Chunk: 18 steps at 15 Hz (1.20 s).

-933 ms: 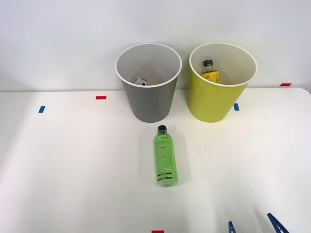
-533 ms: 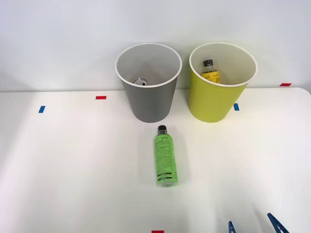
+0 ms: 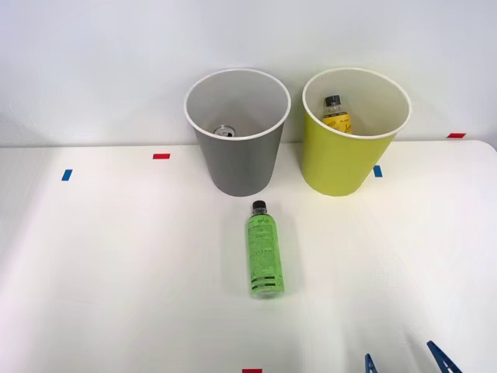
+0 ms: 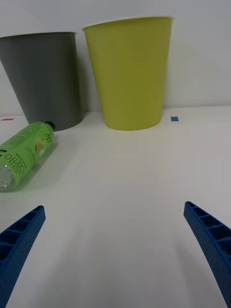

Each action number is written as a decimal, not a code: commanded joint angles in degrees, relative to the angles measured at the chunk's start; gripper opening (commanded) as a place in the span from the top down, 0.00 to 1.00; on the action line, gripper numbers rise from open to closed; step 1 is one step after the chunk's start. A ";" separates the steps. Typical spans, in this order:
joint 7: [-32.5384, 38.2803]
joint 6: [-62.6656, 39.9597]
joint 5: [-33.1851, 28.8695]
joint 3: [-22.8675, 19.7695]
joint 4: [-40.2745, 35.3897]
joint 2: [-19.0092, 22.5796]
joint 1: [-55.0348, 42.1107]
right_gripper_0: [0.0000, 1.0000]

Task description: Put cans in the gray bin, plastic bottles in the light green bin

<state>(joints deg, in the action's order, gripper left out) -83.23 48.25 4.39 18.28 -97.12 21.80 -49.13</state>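
Fingers (image 4: 115,250) apart — nothing between, green bottle (image 3: 264,249) lying on table (image 3: 116,264)

Open gripper (image 4: 115,250) faces green bottle (image 4: 24,154) (lying flat), gray bin (image 4: 45,77), light green bin (image 4: 130,72).

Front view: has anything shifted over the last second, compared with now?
Nothing visibly changed. The green bottle lies on the table as before, the can sits in the gray bin, and the open right gripper holds nothing.
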 commanded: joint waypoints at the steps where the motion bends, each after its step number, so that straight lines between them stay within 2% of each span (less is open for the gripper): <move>1: 0.00 0.00 0.00 0.00 0.00 0.00 0.00 0.00; 18: 0.00 0.00 0.00 0.00 0.00 0.00 0.00 0.00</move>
<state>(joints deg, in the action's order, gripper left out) -83.23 48.25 4.39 18.28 -97.12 21.80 -49.13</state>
